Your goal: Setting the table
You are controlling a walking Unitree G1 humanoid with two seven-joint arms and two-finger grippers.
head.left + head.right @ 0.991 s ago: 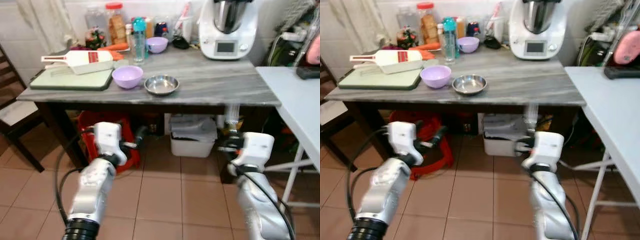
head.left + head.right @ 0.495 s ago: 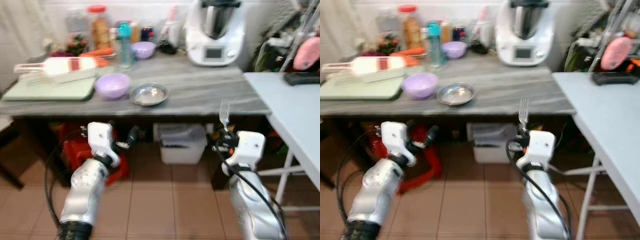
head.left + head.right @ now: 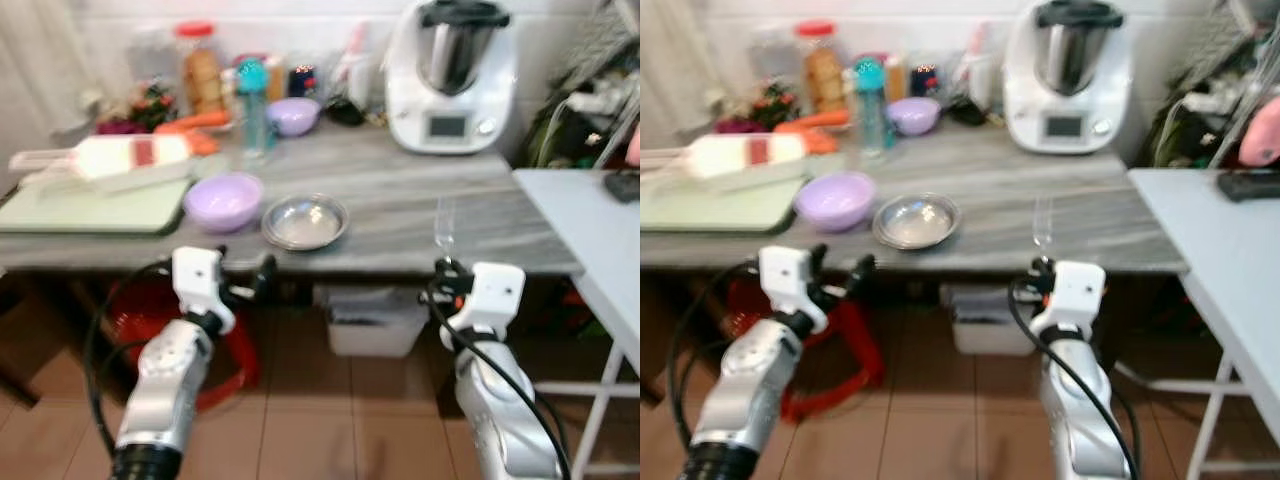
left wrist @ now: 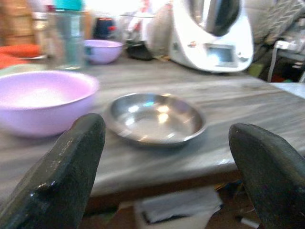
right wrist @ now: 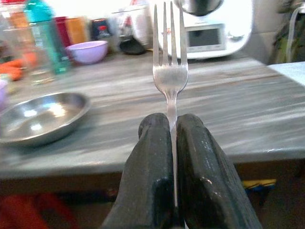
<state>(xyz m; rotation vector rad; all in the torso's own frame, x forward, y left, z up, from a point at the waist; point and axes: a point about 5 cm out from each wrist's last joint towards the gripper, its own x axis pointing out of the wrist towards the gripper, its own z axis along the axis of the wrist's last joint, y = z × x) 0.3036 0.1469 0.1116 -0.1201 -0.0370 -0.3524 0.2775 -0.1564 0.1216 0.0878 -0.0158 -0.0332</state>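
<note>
The right gripper point(image 5: 172, 143), raised higher than the front edge of the grey marble-patterned bench point(image 3: 400, 190), pinches the thin handle of a silver metal fork point(image 5: 170, 71) held upright, tines up. With so narrow a hold, the fork could swivel or slip if it knocks that edge on its way to the shallow round steel dish point(image 3: 305, 220). The left gripper point(image 3: 262, 275) is spread wide and carries nothing, higher than the front edge near the lilac plastic bowl point(image 3: 223, 199).

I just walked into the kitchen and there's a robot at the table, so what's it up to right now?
It is setting the table. The right gripper has its jaws shut on a fork, tines up, at the near edge of the grey table. The left gripper is open and holds nothing, facing a steel dish that sits beside a purple bowl. The fork has not been laid down yet.
</note>
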